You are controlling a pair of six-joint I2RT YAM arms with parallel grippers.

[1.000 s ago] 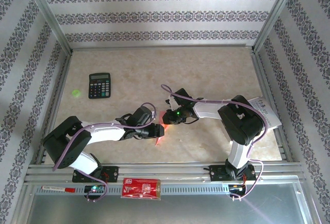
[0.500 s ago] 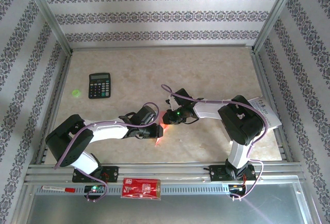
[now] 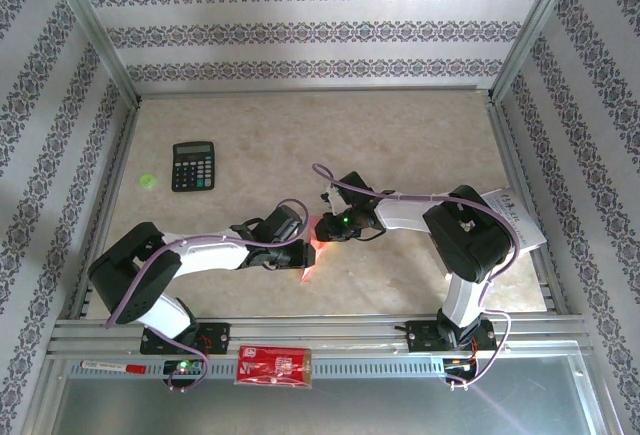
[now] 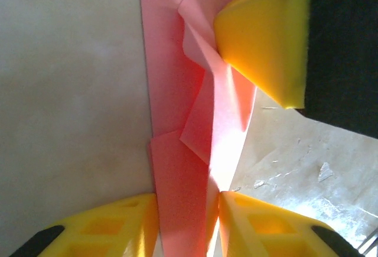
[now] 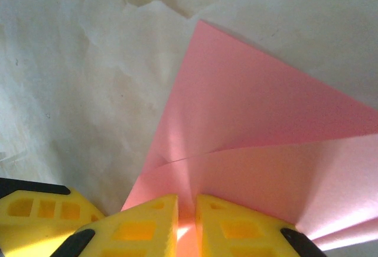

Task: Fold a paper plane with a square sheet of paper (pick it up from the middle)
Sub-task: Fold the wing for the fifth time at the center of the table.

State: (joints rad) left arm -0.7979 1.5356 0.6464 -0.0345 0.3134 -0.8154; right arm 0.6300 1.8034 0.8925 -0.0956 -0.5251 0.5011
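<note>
L claw (image 4: 189, 197) closing on creased pink paper sheet (image 4: 168, 91) btwn its fingers; R claw (image 5: 186, 201), just ahead-right of it, pinched on same sheet.

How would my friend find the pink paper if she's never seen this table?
Start at the beige table and look near its front middle, where the left gripper and right gripper meet. The pink paper sits between them: thin, plain and creased. Unlike it, the red packet is printed and lies off the table on the front rail.
</note>
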